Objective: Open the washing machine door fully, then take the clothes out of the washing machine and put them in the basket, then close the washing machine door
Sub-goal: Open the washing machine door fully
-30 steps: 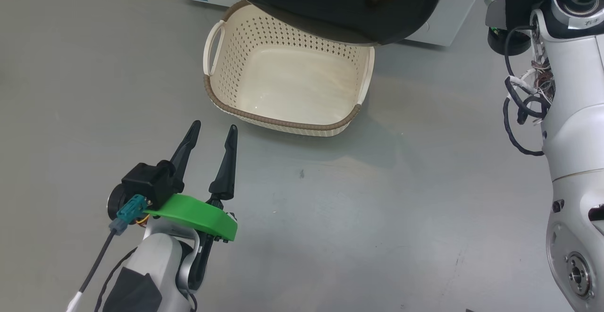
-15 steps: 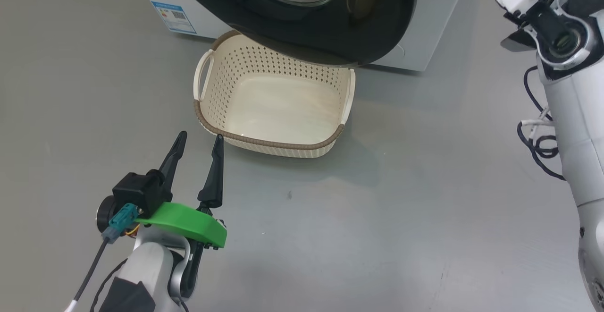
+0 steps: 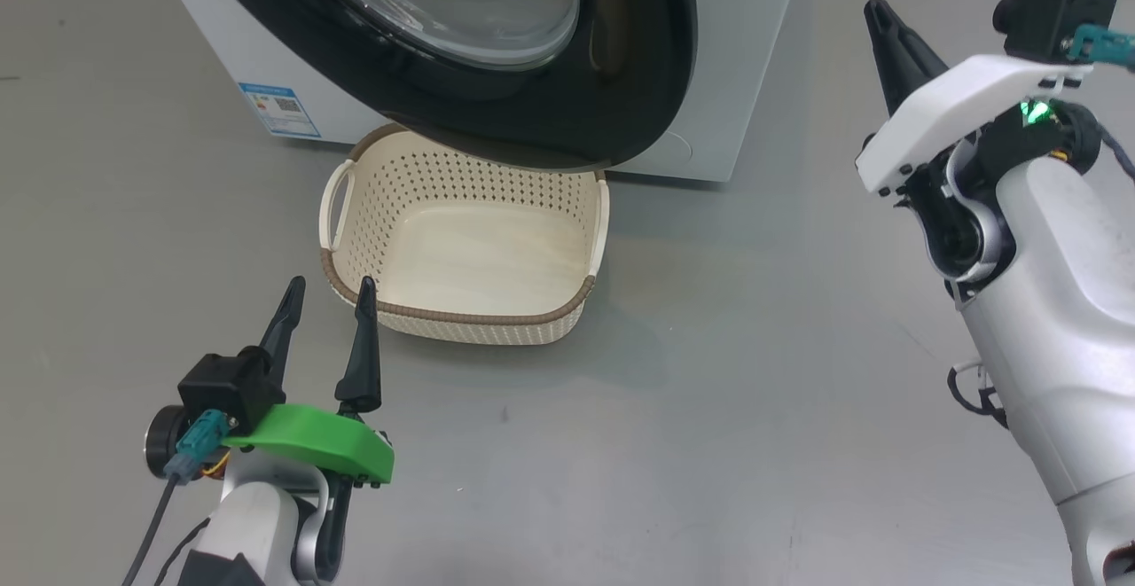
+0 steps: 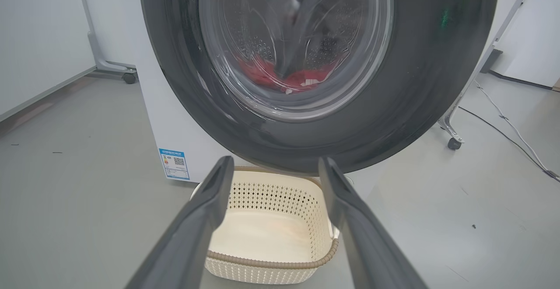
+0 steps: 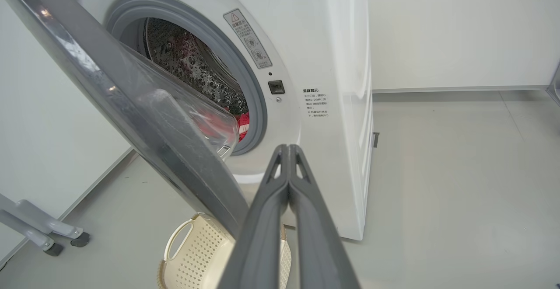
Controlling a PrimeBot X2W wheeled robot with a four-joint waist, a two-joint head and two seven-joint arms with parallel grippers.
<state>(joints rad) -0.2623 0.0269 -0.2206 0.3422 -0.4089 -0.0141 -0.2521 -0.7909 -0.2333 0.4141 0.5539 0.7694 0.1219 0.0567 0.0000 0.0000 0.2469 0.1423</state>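
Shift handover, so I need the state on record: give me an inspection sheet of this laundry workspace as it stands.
Surface: bare grey floor, a few dark specks.
Job's things: washing machine door partly open, overhanging the basket's far end; clothes inside the washing machine; basket empty.
Clutter: nothing seen.
Claws: left claw open, empty, raised in front of the door; right claw shut, empty, raised apart from the door.
Cables: loose floor cable; arm cable.
Surroundings: white walls, wheeled stand legs.
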